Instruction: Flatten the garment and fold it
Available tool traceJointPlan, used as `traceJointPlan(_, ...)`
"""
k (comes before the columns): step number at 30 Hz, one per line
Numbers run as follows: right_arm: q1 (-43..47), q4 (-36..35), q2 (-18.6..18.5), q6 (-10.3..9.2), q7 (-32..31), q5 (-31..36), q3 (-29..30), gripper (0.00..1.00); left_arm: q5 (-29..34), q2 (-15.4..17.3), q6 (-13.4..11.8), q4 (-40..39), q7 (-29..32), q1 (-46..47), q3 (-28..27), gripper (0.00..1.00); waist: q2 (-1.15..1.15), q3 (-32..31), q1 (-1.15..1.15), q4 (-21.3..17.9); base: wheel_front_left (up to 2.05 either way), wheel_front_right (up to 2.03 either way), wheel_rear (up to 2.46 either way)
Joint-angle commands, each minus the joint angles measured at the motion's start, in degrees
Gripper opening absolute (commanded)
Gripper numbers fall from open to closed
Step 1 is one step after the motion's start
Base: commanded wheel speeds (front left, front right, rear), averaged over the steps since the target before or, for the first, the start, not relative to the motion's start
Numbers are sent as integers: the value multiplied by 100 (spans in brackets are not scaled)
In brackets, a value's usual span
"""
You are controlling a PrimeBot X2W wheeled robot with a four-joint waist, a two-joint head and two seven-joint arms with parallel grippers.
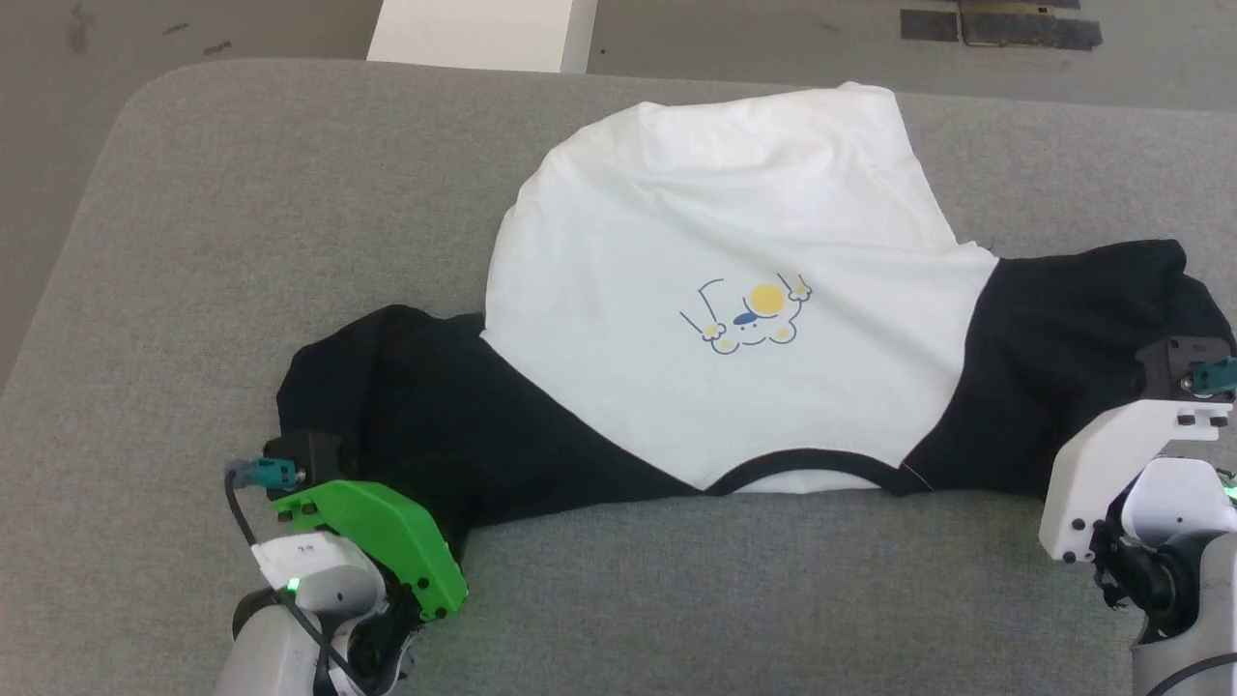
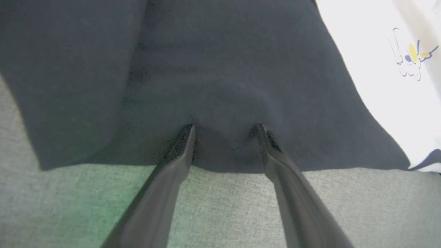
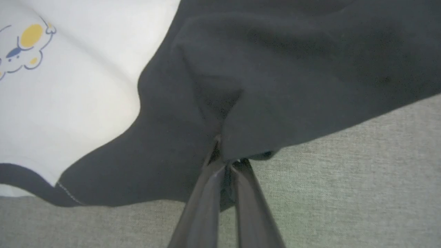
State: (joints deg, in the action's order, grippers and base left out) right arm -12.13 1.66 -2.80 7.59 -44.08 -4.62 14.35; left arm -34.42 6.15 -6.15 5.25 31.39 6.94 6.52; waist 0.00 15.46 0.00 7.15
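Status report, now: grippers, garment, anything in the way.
Left gripper open, tips at edge of garment, black sleeve. Right gripper shut on garment, other black sleeve. Garment print up on grey surface, far end rumpled.

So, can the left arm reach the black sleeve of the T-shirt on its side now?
Probably yes. The left fingers are open right at the hem of that black sleeve of the T-shirt; nothing lies between.

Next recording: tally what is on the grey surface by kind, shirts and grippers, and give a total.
T-shirt: 1
Grippers: 2 (left gripper, open; right gripper, shut on the T-shirt)
Total: 3
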Motion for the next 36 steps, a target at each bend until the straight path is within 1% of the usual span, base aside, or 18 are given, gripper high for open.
traceJointPlan(1,-56,-17,-8,-10,39,-33,-13,0,-117,-135,88,229,-1,21,103,0,0,16,0,-12,0,0,0)
traceJointPlan(5,-55,19,-8,-10,61,-34,-14,0,-187,-136,189,318,-162,81,67,0,0,-3,0,-19,0,0,0)
traceJointPlan(9,-59,30,-8,-10,115,-131,-10,0,-388,-137,293,124,-333,90,-104,0,0,-81,0,-15,0,0,0)
traceJointPlan(10,-87,-5,-8,-10,161,-355,16,0,-705,-166,377,-203,-433,92,-312,0,0,-168,0,-15,0,0,0)
traceJointPlan(14,-192,-190,-8,-10,154,-978,93,0,-1178,-178,529,-830,-477,255,-606,0,0,-362,0,-14,0,0,0)
traceJointPlan(15,-255,-271,-8,-10,134,-1229,135,0,-1286,-167,564,-1021,-472,356,-682,0,0,-424,0,-15,0,0,0)
traceJointPlan(17,-405,-454,-8,-10,87,-1618,186,0,-1498,-140,590,-1323,-451,593,-835,0,0,-546,0,-28,0,0,0)
traceJointPlan(18,-485,-546,-8,-10,58,-1781,196,0,-1485,-67,599,-1435,-443,724,-878,0,0,-607,0,-33,0,0,0)
traceJointPlan(20,-691,-743,-8,-10,-50,-2131,222,0,-1587,-22,584,-1630,-438,1097,-998,0,0,-740,0,-52,0,0,0)
traceJointPlan(21,-826,-862,-8,-10,-121,-2235,225,0,-1554,43,569,-1716,-473,1350,-1059,0,0,-816,0,-65,0,0,0)
traceJointPlan(23,-1094,-1046,-8,-10,-251,-2387,243,0,-1632,66,544,-1799,-449,1828,-1103,0,0,-940,0,-82,0,0,0)
traceJointPlan(25,-1401,-1152,-8,-10,-392,-2566,257,0,-1538,166,527,-1790,-464,2341,-1102,0,0,-1076,0,-101,0,0,0)
traceJointPlan(27,-1714,-1230,-8,-10,-511,-2644,274,0,-1484,181,494,-1734,-564,2860,-1131,0,0,-1200,0,-123,0,0,0)
traceJointPlan(29,-2003,-1253,-8,-10,-586,-2746,312,0,-1288,288,511,-1615,-653,3314,-1084,0,0,-1316,0,-138,0,0,0)
traceJointPlan(32,-2366,-1228,-8,-10,-591,-2907,367,0,-1119,327,525,-1386,-836,3909,-1049,0,0,-1485,0,-169,0,0,0)
traceJointPlan(36,-2644,-1175,-8,-10,-669,-2998,392,0,-989,366,516,-1078,-906,4414,-974,0,0,-1591,0,-190,0,0,0)
